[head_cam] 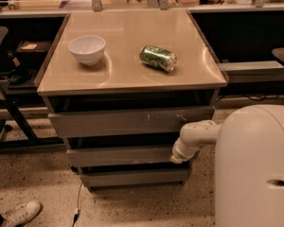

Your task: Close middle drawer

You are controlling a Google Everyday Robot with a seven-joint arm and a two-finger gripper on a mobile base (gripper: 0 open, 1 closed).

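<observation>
Here we are at the grey drawer cabinet [43,82], and the white arm [199,135] reaches in from the robot's body [255,169] on the right, low against the stack. The gripper [176,158] sits right at the right-hand end of the middle drawer [123,156], touching or just about touching its plain flat front; whether it is spread or pinched, I cannot tell from here. That drawer lies between the taller scratched top drawer front [128,122] and the bottom drawer front [132,177], with a dark band showing above it, so it looks to me not quite home. The arm is still at the moment, and with contact so far off to one end the drawer could skew on its runners. A straight, steady shove directly into the cabinet looks best, or a slide toward the centre of the front first. Gentle too: up top a white bowl [87,48] stands upright and a green can [158,58] lies on its side, and a jolt could set that can rolling.
</observation>
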